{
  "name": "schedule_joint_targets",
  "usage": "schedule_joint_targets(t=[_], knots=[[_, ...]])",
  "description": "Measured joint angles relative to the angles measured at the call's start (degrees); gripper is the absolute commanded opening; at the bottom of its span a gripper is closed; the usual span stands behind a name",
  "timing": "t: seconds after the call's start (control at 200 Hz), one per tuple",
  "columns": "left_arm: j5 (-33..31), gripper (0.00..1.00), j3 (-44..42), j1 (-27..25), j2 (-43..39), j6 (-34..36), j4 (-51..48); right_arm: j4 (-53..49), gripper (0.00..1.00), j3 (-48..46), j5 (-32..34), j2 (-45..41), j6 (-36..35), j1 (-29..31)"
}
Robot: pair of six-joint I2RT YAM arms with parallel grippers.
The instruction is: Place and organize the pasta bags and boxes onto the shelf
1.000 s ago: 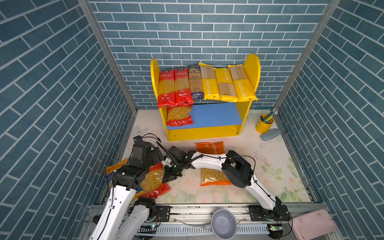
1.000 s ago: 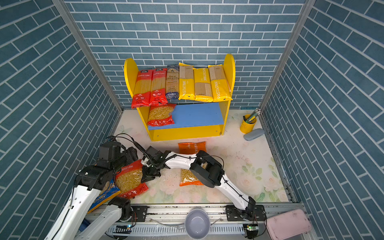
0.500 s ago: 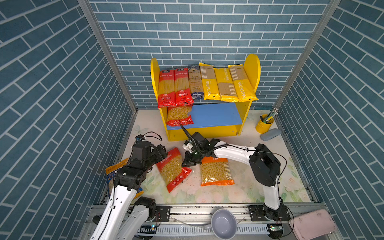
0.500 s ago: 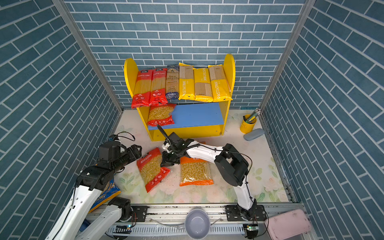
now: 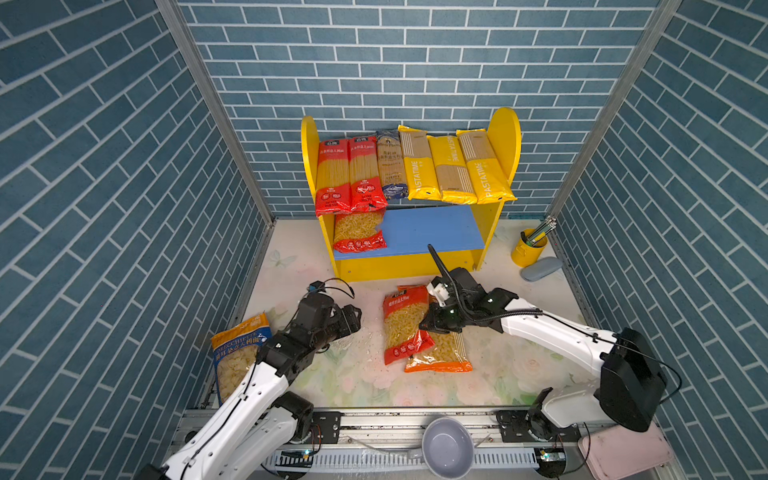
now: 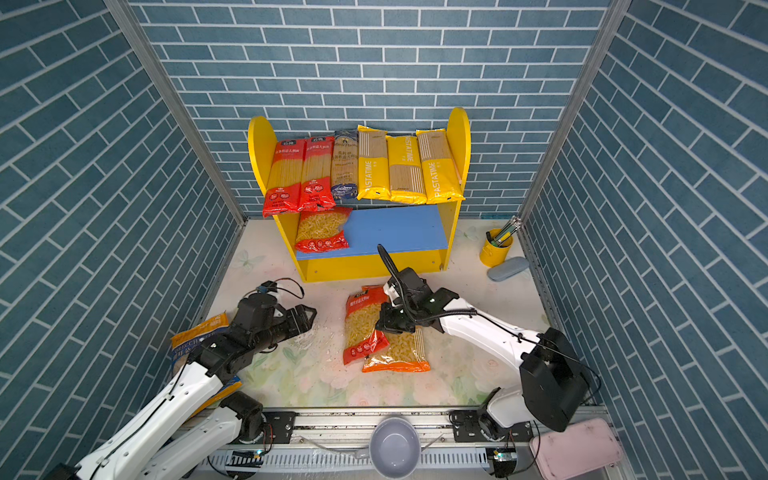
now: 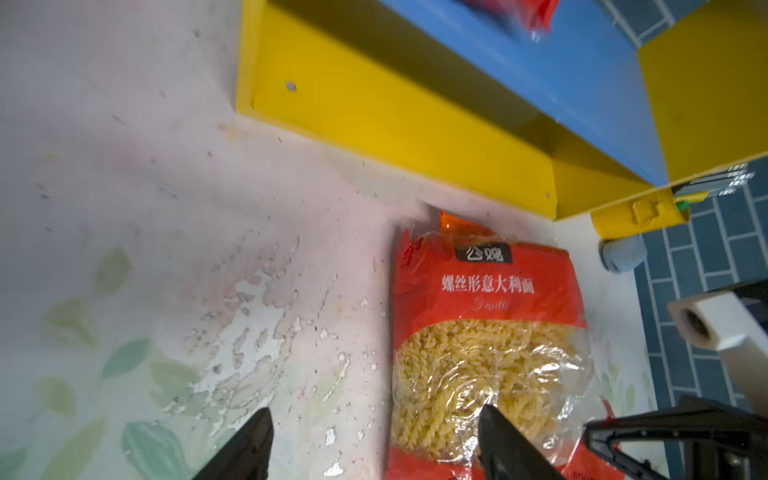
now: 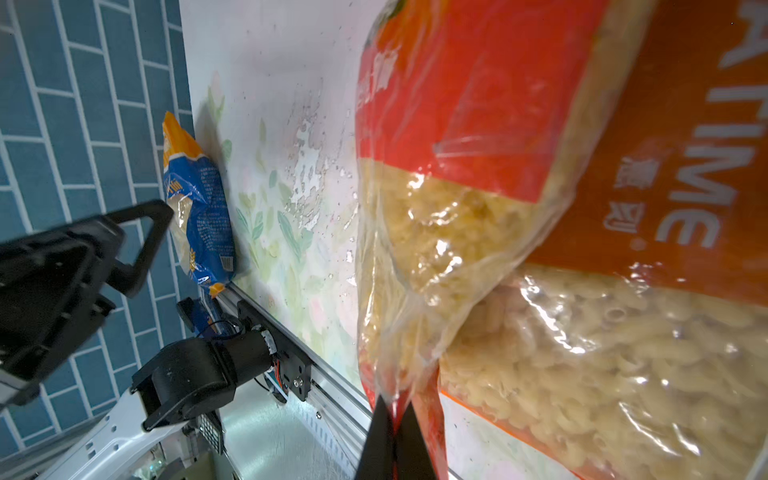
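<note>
Crinkly red fusilli bag (image 5: 402, 324) now atop orange bag (image 5: 444, 353), pinched by right claw (image 8: 394, 419); left claw (image 7: 374, 444) agape

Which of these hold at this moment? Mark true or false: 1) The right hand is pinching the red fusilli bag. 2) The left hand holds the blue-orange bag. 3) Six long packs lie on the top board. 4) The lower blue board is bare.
1) True: the right hand is shut on the red fusilli bag, which overlaps the orange macaroni bag.
2) False: the left hand is open and holds nothing; the blue-orange bag lies by the wall.
3) True, on the shelf.
4) False: a red short-pasta bag lies on it.
</note>
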Motion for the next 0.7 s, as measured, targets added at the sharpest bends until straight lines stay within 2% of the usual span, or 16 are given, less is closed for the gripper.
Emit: schedule_joint_targets(t=[0.155, 0.34, 0.535, 0.585, 0.7], knots=[[-1.62, 0.78, -2.64, -6.54, 6.16, -2.38, 5.03, 3.82, 0.00, -5.31, -0.44, 0.00, 1.16, -2.51], [-2.23, 0.77, -6.43, -8.76, 8.92, -4.79, 12.83, 5.60, 0.33, -6.97, -1.77, -1.36, 1.01, -4.76], [-1.62, 0.75, -12.07, -9.01, 12.98, -7.82, 20.90, 6.40, 0.58, -6.97, -1.73, -2.91, 0.46, -6.34], [-1.57, 0.74, -12.17, -9.25, 14.16, -8.20, 22.03, 6.88, 0.63, -6.97, -1.81, -2.86, 0.44, -6.51], [-1.36, 0.73, -12.17, -10.32, 16.44, -8.76, 25.46, 9.29, 0.64, -6.97, -2.19, -1.90, 0.50, -6.60]])
